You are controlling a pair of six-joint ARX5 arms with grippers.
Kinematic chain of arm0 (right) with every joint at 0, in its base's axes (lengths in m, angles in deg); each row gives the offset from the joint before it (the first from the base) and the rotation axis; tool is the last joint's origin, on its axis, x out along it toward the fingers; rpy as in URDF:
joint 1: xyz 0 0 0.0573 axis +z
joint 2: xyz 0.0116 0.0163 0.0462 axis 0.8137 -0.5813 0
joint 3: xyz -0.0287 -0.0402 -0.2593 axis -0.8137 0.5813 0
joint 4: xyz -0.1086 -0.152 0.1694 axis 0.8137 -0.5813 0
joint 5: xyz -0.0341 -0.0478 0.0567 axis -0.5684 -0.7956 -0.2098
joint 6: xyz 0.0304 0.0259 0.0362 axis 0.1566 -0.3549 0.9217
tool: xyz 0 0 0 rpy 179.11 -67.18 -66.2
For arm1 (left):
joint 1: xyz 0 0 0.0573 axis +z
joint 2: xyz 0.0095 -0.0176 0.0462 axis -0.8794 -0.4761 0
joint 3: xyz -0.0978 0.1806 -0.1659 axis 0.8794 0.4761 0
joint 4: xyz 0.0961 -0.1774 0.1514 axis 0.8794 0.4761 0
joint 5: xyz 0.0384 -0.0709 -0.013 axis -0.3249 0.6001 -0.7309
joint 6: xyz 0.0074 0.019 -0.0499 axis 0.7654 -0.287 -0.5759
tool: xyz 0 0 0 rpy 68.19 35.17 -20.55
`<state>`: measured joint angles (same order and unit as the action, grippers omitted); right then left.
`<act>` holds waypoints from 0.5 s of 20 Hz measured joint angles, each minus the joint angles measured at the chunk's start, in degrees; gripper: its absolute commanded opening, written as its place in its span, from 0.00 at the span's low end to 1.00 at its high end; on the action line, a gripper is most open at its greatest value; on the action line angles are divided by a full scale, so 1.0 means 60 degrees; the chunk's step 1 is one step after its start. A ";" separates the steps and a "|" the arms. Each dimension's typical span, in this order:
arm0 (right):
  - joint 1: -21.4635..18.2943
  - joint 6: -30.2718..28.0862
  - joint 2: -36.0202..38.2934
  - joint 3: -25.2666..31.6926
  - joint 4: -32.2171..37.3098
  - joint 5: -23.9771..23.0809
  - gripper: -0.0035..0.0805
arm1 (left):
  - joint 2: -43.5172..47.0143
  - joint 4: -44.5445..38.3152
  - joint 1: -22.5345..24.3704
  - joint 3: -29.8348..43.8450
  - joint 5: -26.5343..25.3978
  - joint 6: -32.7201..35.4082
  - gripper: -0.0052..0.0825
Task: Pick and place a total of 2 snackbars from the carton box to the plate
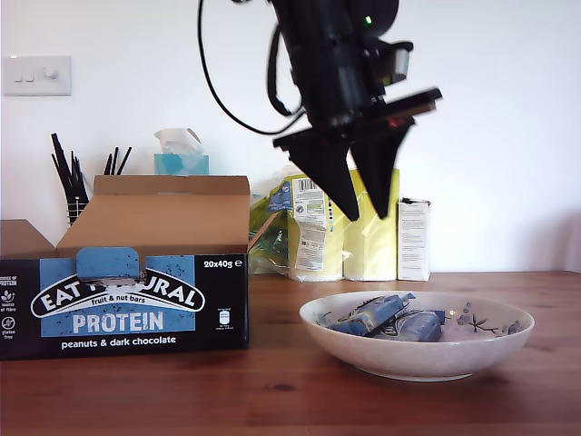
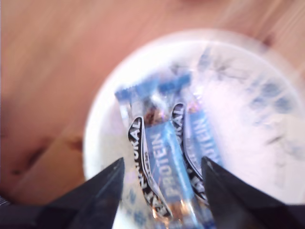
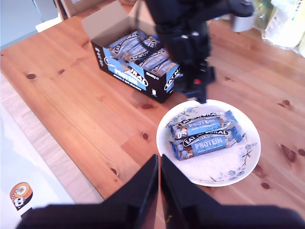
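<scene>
A: How many snackbars are out of the carton box?

B: Two snackbars (image 3: pixel 205 135) lie side by side and touching in the plate (image 3: pixel 238 167). My first wrist view shows the same pair (image 2: pixel 171 157), blurred, with "PROTEIN" legible on a wrapper.

A: And the end effectors?

B: Two. My first end effector (image 1: pixel 363 211) hangs above the plate (image 1: pixel 427 359) with its jaws apart and nothing between them. My second end effector (image 3: pixel 158 183) is up high over the wooden surface (image 3: pixel 86 105), jaws pressed together, holding nothing.

A: What does one view add over another?

B: Only my second wrist view looks down into the carton box (image 3: pixel 138 62), where more blue-wrapped bars sit in rows; I can't count them. The exterior view shows just the box front (image 1: pixel 127 304) and raised flap, with the bars (image 1: pixel 390 318) poking above the plate's rim. It also shows a tissue box (image 1: pixel 181 156) and yellow packets (image 1: pixel 368 232) behind.
</scene>
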<state>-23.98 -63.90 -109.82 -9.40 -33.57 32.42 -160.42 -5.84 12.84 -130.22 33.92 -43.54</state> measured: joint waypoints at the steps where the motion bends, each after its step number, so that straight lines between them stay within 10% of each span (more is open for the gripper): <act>1: 0.0000 0.0000 -0.0120 0.0000 0.0109 0.0000 0.03 | 0.0106 0.0018 0.0000 0.0015 0.0004 -0.0004 0.03; 10: -0.1213 0.0535 -0.0878 -0.0004 0.1013 -0.0408 0.03 | 0.1603 -0.1344 0.0230 0.1628 0.0412 0.0084 0.03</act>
<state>-31.26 -60.69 -115.08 -9.42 -27.50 29.97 -150.80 -13.90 14.21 -120.45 36.39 -43.04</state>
